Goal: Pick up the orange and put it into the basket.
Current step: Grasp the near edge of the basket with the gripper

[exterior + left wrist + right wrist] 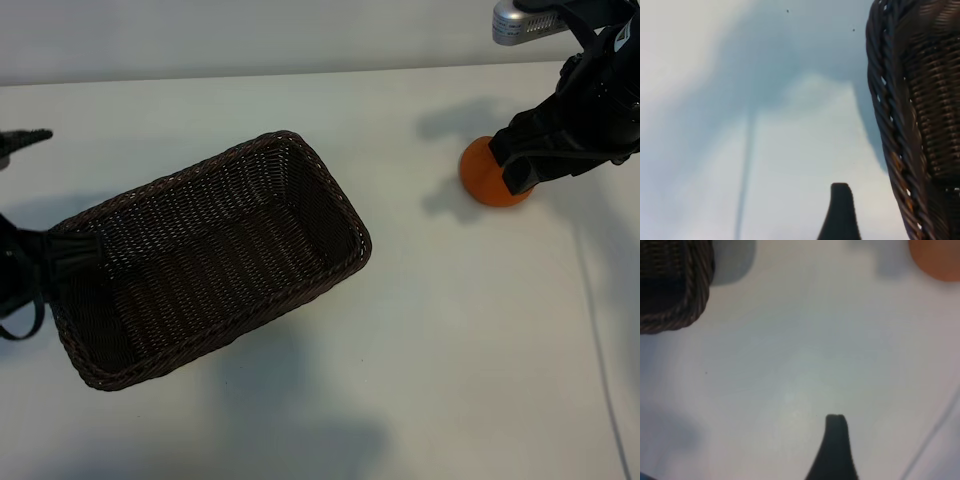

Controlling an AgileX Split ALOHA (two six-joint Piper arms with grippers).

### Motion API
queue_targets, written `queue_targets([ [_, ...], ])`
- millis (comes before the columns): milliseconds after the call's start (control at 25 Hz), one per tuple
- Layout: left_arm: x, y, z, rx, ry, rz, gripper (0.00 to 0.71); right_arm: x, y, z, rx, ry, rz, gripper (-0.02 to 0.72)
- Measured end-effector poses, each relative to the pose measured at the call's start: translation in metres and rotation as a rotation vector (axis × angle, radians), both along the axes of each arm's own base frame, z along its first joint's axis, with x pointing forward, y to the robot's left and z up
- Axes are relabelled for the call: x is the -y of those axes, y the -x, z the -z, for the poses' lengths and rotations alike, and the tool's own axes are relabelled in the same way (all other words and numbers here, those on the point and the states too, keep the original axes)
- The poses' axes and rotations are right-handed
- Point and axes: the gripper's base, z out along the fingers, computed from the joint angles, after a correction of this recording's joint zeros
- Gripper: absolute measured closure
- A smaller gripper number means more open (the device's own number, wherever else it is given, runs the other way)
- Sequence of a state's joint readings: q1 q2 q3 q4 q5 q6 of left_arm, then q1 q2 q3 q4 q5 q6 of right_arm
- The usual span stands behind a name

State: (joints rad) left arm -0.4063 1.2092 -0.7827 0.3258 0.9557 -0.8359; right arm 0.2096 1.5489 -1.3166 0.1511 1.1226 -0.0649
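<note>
The orange (486, 180) lies on the white table at the far right, half covered by my right gripper (508, 168), which hangs over it, open, with nothing between its fingers. In the right wrist view the orange (936, 260) sits far off at the frame's edge, well away from the one dark fingertip (836, 427) that shows. The dark brown wicker basket (330, 205) stands empty left of centre, set at a slant. My left gripper (70, 195) is open at the basket's left end. Its visible finger (840, 210) stands just outside the basket's wall (920, 125), apart from it.
The white table (450, 350) is bare between the basket and the orange. A thin shadow (600, 330) runs down the table at the right. A silver camera body (520, 22) sits above the right arm. The table's far edge runs along the top.
</note>
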Motion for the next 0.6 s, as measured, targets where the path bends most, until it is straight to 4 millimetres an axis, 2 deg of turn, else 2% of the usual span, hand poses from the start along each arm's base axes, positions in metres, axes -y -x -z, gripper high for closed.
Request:
queue_targets([
  [120, -0.01, 0.001, 0.013, -0.002, 0.012, -0.054, 0.131, 0.0, 0.0, 0.0, 0.0, 0.0, 0.0, 0.132],
  [280, -0.02, -0.004, 0.016, 0.037, 0.062, -0.122, 0.131, 0.0, 0.0, 0.0, 0.0, 0.0, 0.0, 0.132],
  [440, -0.025, -0.012, 0.018, 0.072, 0.135, -0.16, 0.131, 0.0, 0.0, 0.0, 0.0, 0.0, 0.0, 0.133],
  [600, -0.024, -0.022, 0.028, 0.057, 0.178, -0.175, 0.131, 0.0, 0.0, 0.0, 0.0, 0.0, 0.0, 0.133],
])
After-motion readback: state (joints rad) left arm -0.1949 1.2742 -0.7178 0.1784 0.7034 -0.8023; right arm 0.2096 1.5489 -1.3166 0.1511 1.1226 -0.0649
